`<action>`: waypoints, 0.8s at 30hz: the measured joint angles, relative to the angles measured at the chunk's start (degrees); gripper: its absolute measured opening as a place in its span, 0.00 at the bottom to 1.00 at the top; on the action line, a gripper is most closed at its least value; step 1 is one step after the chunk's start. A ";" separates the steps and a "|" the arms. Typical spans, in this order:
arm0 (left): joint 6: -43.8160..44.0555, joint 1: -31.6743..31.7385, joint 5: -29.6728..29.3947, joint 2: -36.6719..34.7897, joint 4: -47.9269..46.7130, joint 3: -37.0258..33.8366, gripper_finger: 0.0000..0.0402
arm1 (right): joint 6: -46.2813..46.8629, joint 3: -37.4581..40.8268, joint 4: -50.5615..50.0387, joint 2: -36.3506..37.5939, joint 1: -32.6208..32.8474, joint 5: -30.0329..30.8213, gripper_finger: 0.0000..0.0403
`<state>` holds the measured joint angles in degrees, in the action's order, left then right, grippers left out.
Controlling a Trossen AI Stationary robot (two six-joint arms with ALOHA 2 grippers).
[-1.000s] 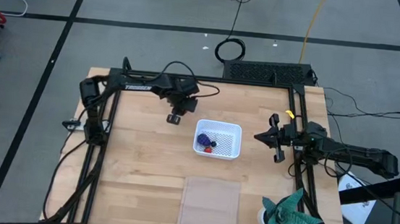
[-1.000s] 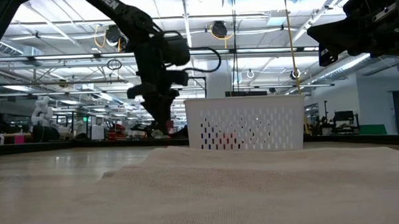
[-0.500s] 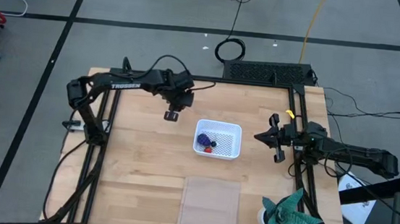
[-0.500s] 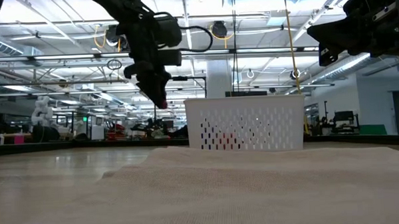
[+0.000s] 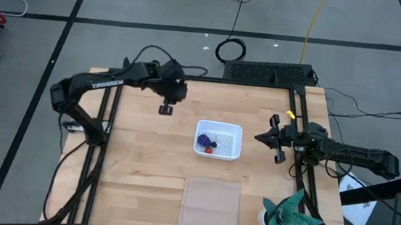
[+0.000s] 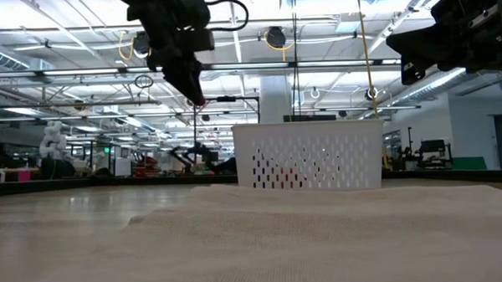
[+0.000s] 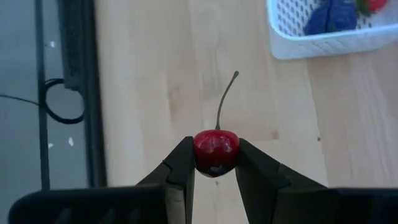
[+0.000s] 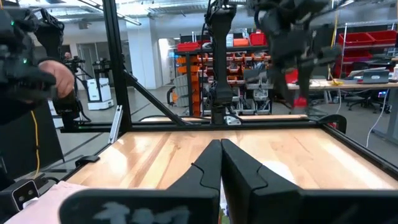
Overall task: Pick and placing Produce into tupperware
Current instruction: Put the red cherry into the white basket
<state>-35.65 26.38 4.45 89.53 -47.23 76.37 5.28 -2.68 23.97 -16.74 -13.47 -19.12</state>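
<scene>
Across the wooden desk (image 5: 137,165), largest first: the white tupperware (image 5: 219,140) sits near the middle, holding a purple-blue bunch (image 5: 204,138) and a red strawberry (image 5: 209,150). My right end effector (image 5: 259,138) waits just beside the tupperware's right side, fingers pressed together on nothing. My left end effector (image 7: 214,163) hangs high above the desk, off the tupperware's far-left corner, clenched on a red cherry (image 7: 216,150), its thin stem (image 7: 226,99) pointing away from my fingers (image 7: 181,165).
</scene>
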 joint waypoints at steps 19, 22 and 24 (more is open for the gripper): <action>-1.74 9.28 17.09 -12.19 -2.69 -5.20 0.22 | 1.14 0.00 -0.64 0.01 0.02 -0.01 0.00; -1.27 11.18 20.30 -14.44 -1.21 -8.05 0.22 | 1.14 -0.02 -0.64 0.01 0.02 -0.01 0.00; -0.56 12.10 24.75 -16.32 1.43 -10.98 0.22 | 1.14 0.00 -0.65 0.01 0.02 -0.01 0.00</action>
<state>-36.21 38.48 29.20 73.21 -45.81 65.39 6.42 -2.68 23.32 -16.73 -13.45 -19.14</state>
